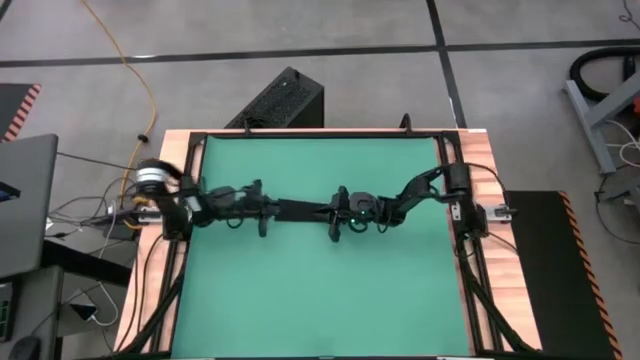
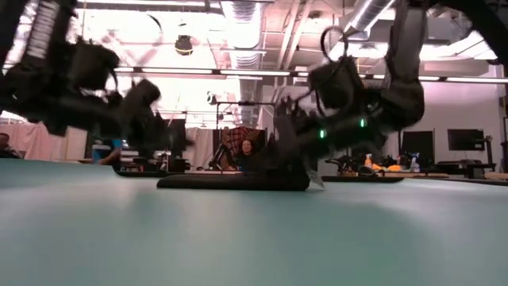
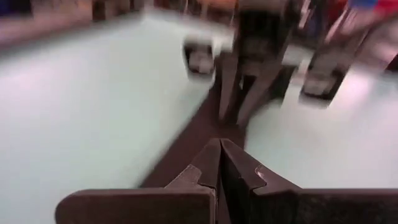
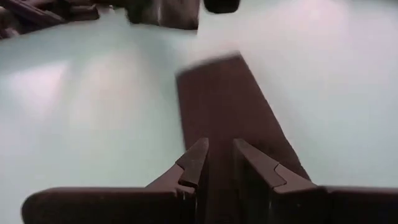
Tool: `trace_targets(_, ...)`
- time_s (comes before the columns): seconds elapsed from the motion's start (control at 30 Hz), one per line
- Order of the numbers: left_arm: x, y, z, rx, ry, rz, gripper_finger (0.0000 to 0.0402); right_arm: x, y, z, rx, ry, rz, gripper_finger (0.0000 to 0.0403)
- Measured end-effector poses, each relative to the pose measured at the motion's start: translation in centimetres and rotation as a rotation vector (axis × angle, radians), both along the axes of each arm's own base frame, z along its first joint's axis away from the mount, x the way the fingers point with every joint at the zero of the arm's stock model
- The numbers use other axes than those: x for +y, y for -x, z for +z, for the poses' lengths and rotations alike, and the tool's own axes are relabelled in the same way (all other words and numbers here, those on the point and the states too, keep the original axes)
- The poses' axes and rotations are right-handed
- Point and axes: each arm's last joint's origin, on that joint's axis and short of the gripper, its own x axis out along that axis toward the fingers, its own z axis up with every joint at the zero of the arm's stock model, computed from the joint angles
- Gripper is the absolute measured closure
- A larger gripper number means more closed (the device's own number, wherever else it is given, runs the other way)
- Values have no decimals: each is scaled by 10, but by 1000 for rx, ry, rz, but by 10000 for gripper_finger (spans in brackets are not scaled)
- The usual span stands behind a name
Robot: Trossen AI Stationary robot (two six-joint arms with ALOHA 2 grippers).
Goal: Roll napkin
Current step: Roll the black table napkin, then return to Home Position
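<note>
1. Napkin (image 1: 300, 210): narrow black strip, lies flat mid green table (image 1: 320, 300), btwn both arms.
2. Right gripper (image 4: 219, 163) at strip's right end, fingers slightly apart, above the cloth.
3. Left gripper (image 3: 219, 163) at strip's left end, fingers together; grip on cloth unclear.

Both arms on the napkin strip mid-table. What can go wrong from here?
1. The napkin lies as a narrow strip between both grippers; the left gripper is shut at one end, so pulling apart may unfold it rather than roll it.
2. The right gripper is over the other end with jaws only partly closed; the cloth may slip out.
3. The grippers face each other closely along the strip, so moving inward risks a collision.
</note>
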Motion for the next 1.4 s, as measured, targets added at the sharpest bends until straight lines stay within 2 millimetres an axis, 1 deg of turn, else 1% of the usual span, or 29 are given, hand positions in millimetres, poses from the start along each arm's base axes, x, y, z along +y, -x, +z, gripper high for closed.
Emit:
trace_targets(0.07,-2,11,14,-69,-21,12,401,1,0,16,-25,28,11,305)
trace_targets(0.17,-5,26,29,-149,-44,29,401,4,2,39,-33,69,28,305)
trace_targets(0.2,-5,26,35,-181,-57,39,401,4,3,45,-28,81,33,305)
trace_targets(0.3,-6,28,45,-205,-78,36,401,7,8,67,-45,114,45,305)
trace_targets(0.37,-6,29,48,-192,-98,36,402,8,13,83,-65,131,45,305)
trace_targets(0.43,-5,31,52,-209,-118,56,401,8,18,95,-54,168,49,305)
trace_targets(0.57,-1,38,63,-272,-154,69,402,9,36,114,-27,232,64,305)
trace_targets(0.63,1,41,70,-319,-158,48,401,8,48,122,-3,254,65,305)
trace_targets(0.67,3,43,72,-330,-159,30,401,7,54,129,-12,258,59,305)
trace_targets(0.77,8,49,78,-352,-159,19,402,3,78,137,-15,262,42,305)
trace_targets(0.87,13,55,79,-330,-152,29,402,2,105,136,-45,274,21,305)
trace_targets(0.93,14,58,78,-301,-150,22,401,1,125,130,-65,275,3,305)
trace_targets(1.0,14,60,79,-294,-157,16,401,1,141,122,-122,259,-24,305)
trace_targets(1.1,14,61,76,-250,-179,16,402,2,163,105,-219,258,-48,305)
trace_targets(1.23,15,62,76,-238,-196,54,401,2,192,86,-372,267,-105,305)
trace_targets(1.27,15,63,77,-246,-200,50,402,1,199,83,-405,259,-131,305)
trace_targets(1.4,16,67,82,-288,-182,49,401,-2,199,83,-397,239,-167,305)
